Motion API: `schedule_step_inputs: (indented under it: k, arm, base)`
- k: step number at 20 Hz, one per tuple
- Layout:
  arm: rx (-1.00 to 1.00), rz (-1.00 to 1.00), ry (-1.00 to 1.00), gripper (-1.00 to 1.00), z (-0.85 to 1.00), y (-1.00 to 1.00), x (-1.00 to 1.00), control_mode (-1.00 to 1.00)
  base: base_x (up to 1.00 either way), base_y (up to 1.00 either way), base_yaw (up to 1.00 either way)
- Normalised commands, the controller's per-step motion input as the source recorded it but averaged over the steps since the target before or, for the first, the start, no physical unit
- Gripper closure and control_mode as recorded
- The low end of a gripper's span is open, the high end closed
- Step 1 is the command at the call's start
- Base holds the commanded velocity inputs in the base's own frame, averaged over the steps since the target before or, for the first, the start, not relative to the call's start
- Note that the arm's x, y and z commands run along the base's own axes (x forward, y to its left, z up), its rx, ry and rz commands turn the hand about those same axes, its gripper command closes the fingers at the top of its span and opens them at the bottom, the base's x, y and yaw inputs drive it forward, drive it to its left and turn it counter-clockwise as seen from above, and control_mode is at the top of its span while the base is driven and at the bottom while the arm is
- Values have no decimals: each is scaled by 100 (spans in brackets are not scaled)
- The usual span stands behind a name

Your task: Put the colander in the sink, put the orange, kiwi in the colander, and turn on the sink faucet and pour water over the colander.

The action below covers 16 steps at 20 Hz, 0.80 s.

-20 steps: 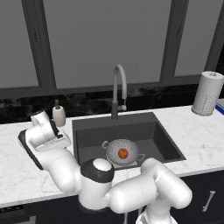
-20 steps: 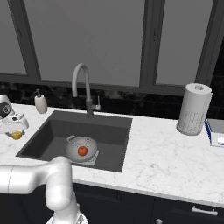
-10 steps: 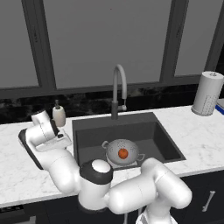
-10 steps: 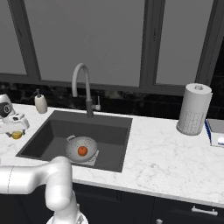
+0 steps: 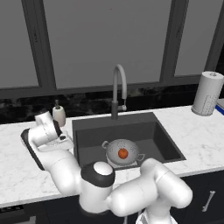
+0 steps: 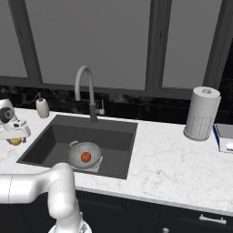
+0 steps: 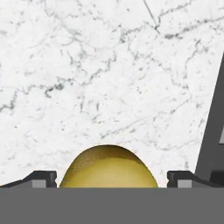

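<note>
"Looking at the sink (image 5: 164, 144) first: where does the colander (image 5: 123, 151) stand?"

"On the floor of the basin, toward its front, on the lighter grey patch. The orange (image 5: 123, 153) lies inside the colander, near its middle. From the right base view the colander (image 6: 84, 154) sits at the front of the sink (image 6: 118, 141), with the orange (image 6: 85, 157) in it."

"And the sink faucet (image 5: 118, 89)?"

"Upright behind the sink's back rim, at its middle, spout curving forward over the basin. No water shows from it."

"Where is the kiwi (image 7: 109, 167)?"

"On the white marble counter (image 7: 96, 83) left of the sink, outside the basin. In the hand view it sits between the two dark fingertips (image 7: 42, 179), its yellow-brown top rising at the bottom of the picture. In the right base view a bit of yellow, the kiwi (image 6: 16, 141), peeks out under the hand just left of the sink's left rim."

"What about the gripper (image 7: 112, 180)?"

"Spread wide, one tip on each side of the kiwi with a gap on either side, so it is not pinching the fruit. The gripper (image 6: 15, 133) hangs low over the counter left of the sink."

"Anything else near the sink?"

"A cream soap bottle (image 5: 59, 115) behind the sink's left back corner, and a paper towel roll (image 5: 208, 93) well to the right of it by the wall."
</note>
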Motion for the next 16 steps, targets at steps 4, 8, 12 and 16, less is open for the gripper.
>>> schedule_step_inputs:
  k: [4,8,12,16]
  arm:
    - [1,-8,0,-100,-20,-10,-13,-100]
    - [1,-4,0,100,-27,0,1,-100]
    - [1,-1,-2,100,-27,-3,-3,-100]
    - [5,0,-5,100,-7,-18,-16,-100]
  base:
    - [0,0,0]
    - [0,0,0]
    - [0,0,0]
    - [0,0,0]
